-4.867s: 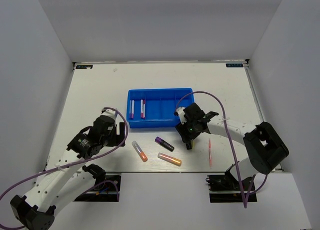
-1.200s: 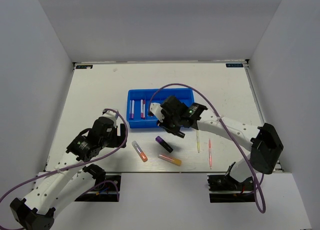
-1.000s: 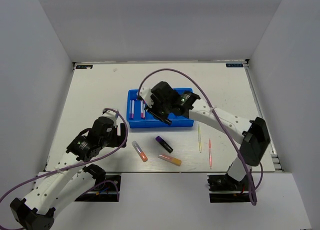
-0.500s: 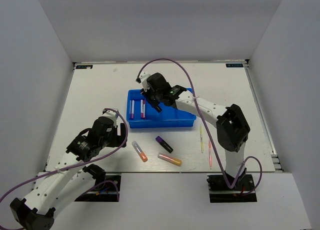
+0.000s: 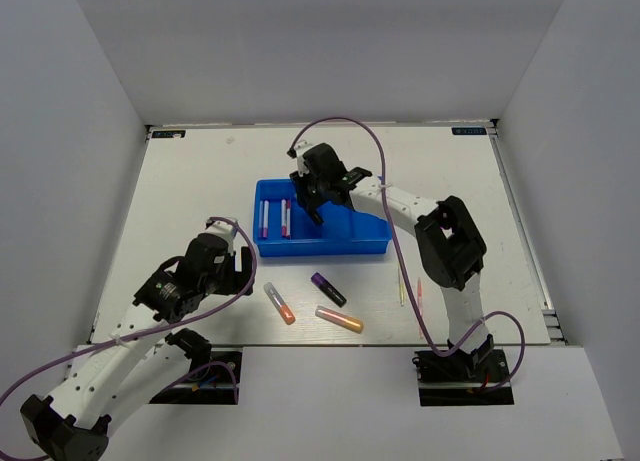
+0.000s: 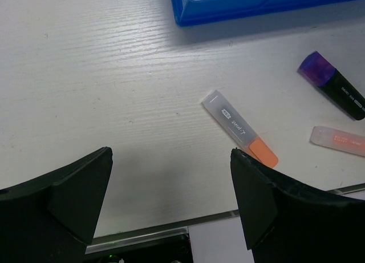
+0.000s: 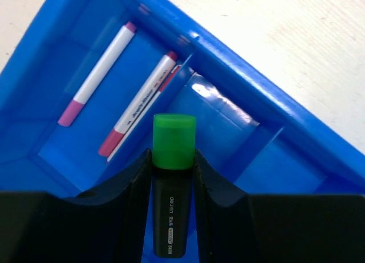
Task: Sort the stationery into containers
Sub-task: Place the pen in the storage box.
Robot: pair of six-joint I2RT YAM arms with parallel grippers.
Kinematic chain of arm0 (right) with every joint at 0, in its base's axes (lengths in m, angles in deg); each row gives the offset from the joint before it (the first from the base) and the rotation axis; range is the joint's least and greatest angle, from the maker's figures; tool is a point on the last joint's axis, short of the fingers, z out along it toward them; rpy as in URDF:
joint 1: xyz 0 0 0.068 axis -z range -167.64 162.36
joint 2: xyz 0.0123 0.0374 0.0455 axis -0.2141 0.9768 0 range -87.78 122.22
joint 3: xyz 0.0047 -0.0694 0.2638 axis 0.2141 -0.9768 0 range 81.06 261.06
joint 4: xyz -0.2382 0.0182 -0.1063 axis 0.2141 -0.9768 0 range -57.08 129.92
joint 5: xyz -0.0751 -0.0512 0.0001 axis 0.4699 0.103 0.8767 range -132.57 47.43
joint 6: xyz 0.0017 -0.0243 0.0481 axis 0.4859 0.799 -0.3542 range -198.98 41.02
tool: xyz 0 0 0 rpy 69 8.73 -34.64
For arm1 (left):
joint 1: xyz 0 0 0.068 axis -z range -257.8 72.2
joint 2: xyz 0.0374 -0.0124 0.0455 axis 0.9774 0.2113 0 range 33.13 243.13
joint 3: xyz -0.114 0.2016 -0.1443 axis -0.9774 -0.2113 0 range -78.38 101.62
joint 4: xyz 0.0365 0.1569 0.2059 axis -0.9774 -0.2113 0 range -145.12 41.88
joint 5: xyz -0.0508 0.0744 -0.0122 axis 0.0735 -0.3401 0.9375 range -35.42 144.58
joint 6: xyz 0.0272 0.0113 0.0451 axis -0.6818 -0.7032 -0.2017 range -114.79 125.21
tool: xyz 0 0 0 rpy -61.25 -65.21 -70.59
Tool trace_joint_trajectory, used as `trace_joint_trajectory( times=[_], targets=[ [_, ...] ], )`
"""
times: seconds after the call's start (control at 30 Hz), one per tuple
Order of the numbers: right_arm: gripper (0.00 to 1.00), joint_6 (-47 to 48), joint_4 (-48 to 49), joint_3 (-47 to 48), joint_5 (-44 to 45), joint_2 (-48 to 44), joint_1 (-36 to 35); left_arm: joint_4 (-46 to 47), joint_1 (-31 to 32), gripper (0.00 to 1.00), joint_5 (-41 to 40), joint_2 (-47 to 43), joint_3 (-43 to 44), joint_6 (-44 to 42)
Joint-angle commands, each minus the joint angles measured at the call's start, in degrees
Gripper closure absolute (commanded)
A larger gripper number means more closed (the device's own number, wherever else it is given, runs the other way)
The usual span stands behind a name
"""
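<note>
My right gripper is shut on a green-capped black highlighter, held above the left half of the blue tray. Three pink-white pens lie in the tray's left compartments. In the top view the right gripper hovers over the tray. My left gripper hangs open over bare table, near an orange highlighter. A purple highlighter, a yellow-orange one, a thin yellow stick and a thin pink stick lie on the table.
White walls close in the table on three sides. The loose stationery lies between the tray and the table's near edge. The right arm's purple cable loops over the tray's right side.
The right gripper has carried the green highlighter from in front of the tray up and leftward over its left compartments. The left arm has not moved.
</note>
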Motion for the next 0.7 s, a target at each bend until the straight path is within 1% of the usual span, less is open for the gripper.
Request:
trace_joint_trajectory(
  times=[0.0, 0.07, 0.1, 0.23, 0.33, 0.37, 0.4, 0.5, 0.57, 0.6, 0.67],
  targets=[
    [0.71, -2.17, 2.53, 0.8, -3.12, -1.51, 0.02, 0.83, -0.32, 0.06, -0.16, -0.05, -0.58, -0.49],
    [0.68, -1.99, 1.74, 0.79, -3.39, -2.04, 0.02, 0.74, -0.32, 0.06, 0.1, 0.22, -0.58, -0.41],
    [0.65, -2.08, 1.82, 0.7, -3.56, -2.22, 0.02, 0.83, -0.24, 0.06, 0.11, 0.13, -0.58, -0.41],
    [0.62, -2.96, 0.6, 1.84, -3.21, -3.01, 0.28, 0.83, -0.41, 0.06, 0.19, -0.13, -0.67, -0.49],
    [0.55, -3.57, -0.28, 2.2, -2.51, -3.1, 0.63, 1.0, -0.32, 0.06, 0.19, -0.14, -0.58, -0.49],
    [0.55, -3.57, -0.63, 2.02, -2.34, -3.27, 0.72, 0.83, -0.41, 0.06, 0.02, -0.05, -0.49, -0.49],
    [0.5, -4.01, -0.81, 2.02, -2.42, -3.88, 0.9, 0.91, -0.32, 0.06, 0.28, -0.05, -0.67, -0.49],
    [0.45, -3.75, -1.07, 1.15, -2.68, -5.21, 1.08, 0.83, -0.24, 0.06, 0.46, 0.13, -0.67, -0.58],
    [0.45, -2.88, -1.34, -0.08, -2.68, -7.49, 1.34, 0.83, -0.32, 0.06, 0.54, 0.22, -0.67, -0.49],
    [0.44, -0.87, -1.43, -0.52, -2.69, -8.54, 1.51, 1.0, -0.32, 0.06, 0.63, 0.04, -0.58, -0.58],
    [0.48, 2.03, -1.6, -3.67, -2.16, -13.72, 1.43, 1.26, -0.32, 0.1, 1.42, 0.22, -0.75, -0.84]
  ],
)
